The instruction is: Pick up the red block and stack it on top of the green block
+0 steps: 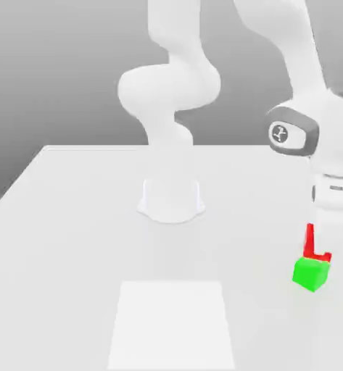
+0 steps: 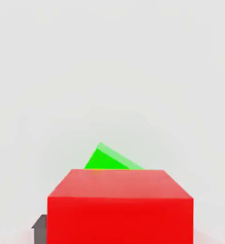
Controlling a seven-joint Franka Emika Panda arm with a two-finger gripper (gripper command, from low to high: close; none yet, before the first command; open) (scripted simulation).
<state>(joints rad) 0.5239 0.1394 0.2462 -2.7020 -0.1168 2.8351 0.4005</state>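
Nearest in the hand view, the red block [image 2: 120, 214] looms right at the claw [image 1: 320, 245], in line with its grip and turned squarely to the camera. Whether the claw is apart or clamped on the block, I cannot tell. Past the red block, the green block [image 2: 107, 159] pokes out, turned at an angle (its colour is hard to miss). In the exterior view, red shows directly above the green one, which sits on the pale table [image 1: 65, 268]; farther back stands the arm's base [image 1: 171, 203].

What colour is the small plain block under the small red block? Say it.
Bright green, best seen in the exterior view.
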